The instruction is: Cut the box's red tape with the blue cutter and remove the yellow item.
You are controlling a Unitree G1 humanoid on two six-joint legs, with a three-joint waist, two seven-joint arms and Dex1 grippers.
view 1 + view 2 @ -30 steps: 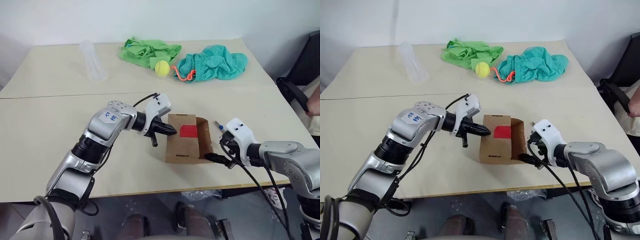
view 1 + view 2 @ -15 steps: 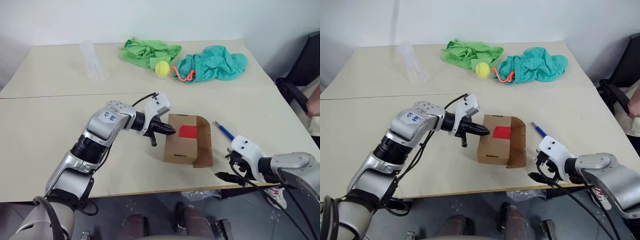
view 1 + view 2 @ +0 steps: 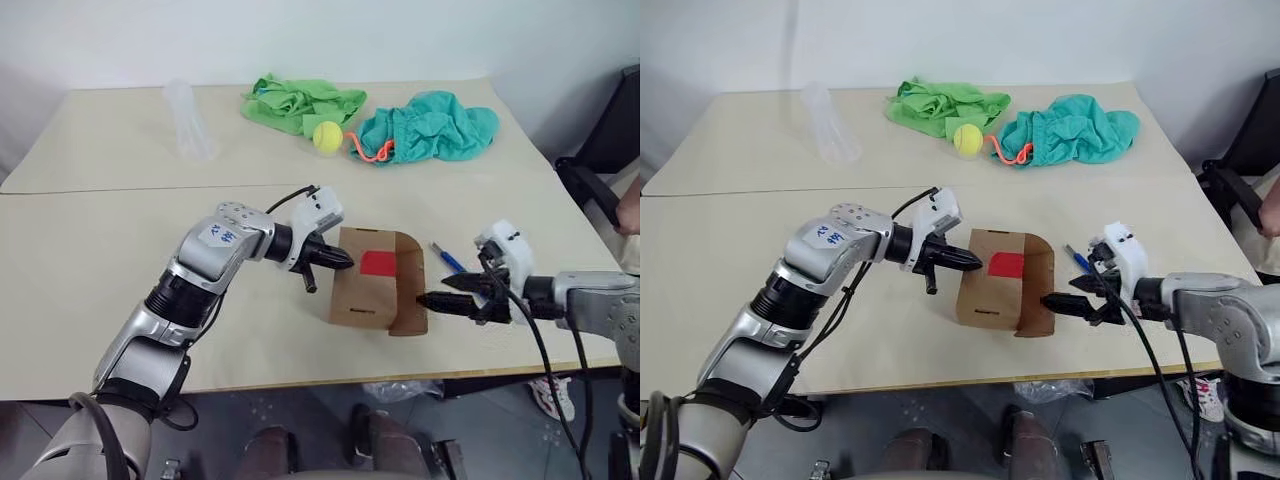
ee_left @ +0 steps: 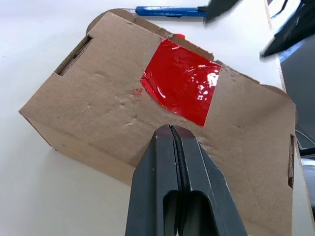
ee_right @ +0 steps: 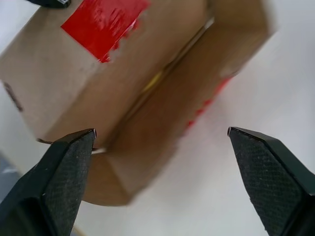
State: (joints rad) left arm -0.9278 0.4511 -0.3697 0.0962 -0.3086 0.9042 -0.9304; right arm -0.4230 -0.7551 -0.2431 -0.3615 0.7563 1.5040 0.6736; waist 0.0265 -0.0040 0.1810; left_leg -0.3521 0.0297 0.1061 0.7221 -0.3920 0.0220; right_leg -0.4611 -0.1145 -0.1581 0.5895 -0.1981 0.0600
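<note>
The brown box (image 3: 372, 285) lies on the table with its right flap (image 3: 408, 292) folded outward. The red tape (image 4: 182, 81) sits on its top face. My left gripper (image 3: 340, 262) is shut, its tips on the box's top at the left edge, just short of the tape. My right gripper (image 3: 432, 291) is open and empty, pointing at the open flap from the right, fingers (image 5: 69, 167) spread to either side of the flap. The blue cutter (image 3: 447, 258) lies on the table behind the right gripper. A sliver of the yellow item (image 5: 155, 78) shows in the box's gap.
At the back lie a green cloth (image 3: 300, 100), a teal cloth (image 3: 430, 125) with an orange cord (image 3: 368, 150), a tennis ball (image 3: 326, 136) and a clear plastic cup (image 3: 188, 120) on its side. A person's hand (image 3: 630, 210) is at the right edge.
The box's right flap has dropped outward. My right gripper drew back toward the table's front edge, then swung up to point at the flap. The left gripper stayed put.
</note>
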